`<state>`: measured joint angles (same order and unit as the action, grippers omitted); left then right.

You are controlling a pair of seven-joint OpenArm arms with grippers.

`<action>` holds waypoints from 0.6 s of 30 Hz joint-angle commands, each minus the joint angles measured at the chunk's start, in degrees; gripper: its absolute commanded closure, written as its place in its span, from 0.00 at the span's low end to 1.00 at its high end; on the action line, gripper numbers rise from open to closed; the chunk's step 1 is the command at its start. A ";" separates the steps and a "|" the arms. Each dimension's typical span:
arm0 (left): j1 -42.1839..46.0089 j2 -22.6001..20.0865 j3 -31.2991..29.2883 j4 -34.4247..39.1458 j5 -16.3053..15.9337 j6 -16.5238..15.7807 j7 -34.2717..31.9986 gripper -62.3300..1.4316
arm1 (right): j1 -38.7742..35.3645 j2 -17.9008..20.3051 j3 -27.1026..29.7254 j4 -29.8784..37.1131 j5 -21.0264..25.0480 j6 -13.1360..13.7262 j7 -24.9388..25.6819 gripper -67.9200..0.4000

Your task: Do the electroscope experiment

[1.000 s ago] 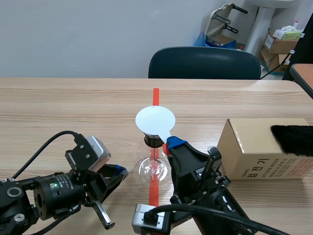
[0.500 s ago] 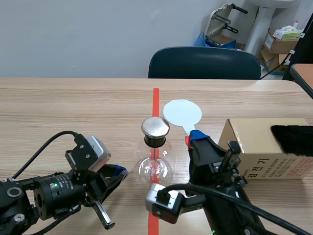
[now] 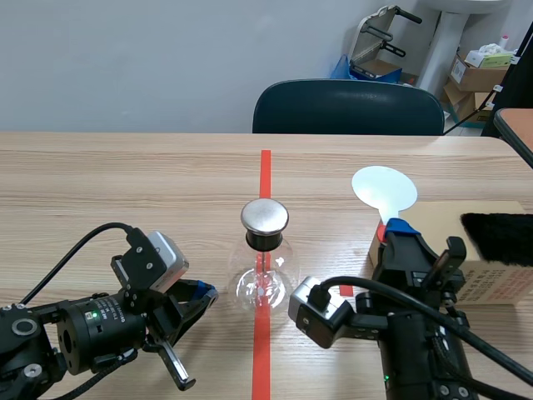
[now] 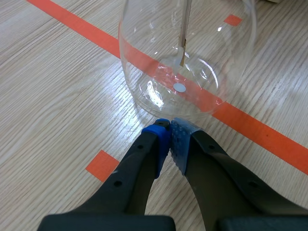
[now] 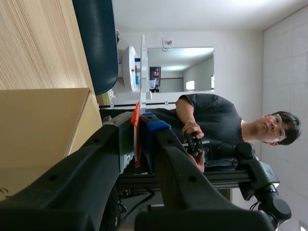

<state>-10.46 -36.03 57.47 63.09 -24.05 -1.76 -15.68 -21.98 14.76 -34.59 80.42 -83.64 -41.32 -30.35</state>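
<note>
Fingers of the right gripper [image 3: 390, 229] clamp a white disc paddle [image 3: 383, 189], right of centre by the cardboard box [image 3: 491, 283]; left gripper [image 4: 169, 135], closed on nothing, lies just beside the central glass electroscope flask [image 3: 265, 282].

Left of the glass flask [image 3: 263, 283]: left arm [image 3: 83, 333] in matte black, built as a ribbed cylinder with a small green light and faint white lettering. Carries a silver-grey camera box [image 3: 158, 254] on top, fed by a thin black cable [image 3: 71, 250] looping up. Ends in the left gripper [image 4: 172, 126]: two thick black fingers with small round screw holes, one pad [image 4: 161, 139] plain blue, the other grey-blue and dotted.

Right of the flask: right arm [image 3: 416, 350], also black, with a silver-grey camera block [image 3: 321, 312], a dark round lens and thick black cables [image 3: 400, 292]. Shows a blue pad at the right gripper [image 3: 390, 232] and a tiny green light low down.
</note>
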 commanded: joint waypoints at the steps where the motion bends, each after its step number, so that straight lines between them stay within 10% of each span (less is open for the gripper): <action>1: 0.00 0.31 0.44 0.98 -0.13 -0.28 -0.92 0.95 | -0.26 0.33 0.50 1.46 -0.06 -0.63 -1.36 0.98; 18: -0.02 0.33 0.42 0.98 -0.13 -0.28 -2.34 0.95 | -0.26 0.33 0.50 1.46 -0.06 -0.63 -4.90 0.98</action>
<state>-10.44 -36.03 57.47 63.09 -24.05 -1.74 -17.04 -21.98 14.76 -34.59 80.42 -83.64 -41.32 -35.03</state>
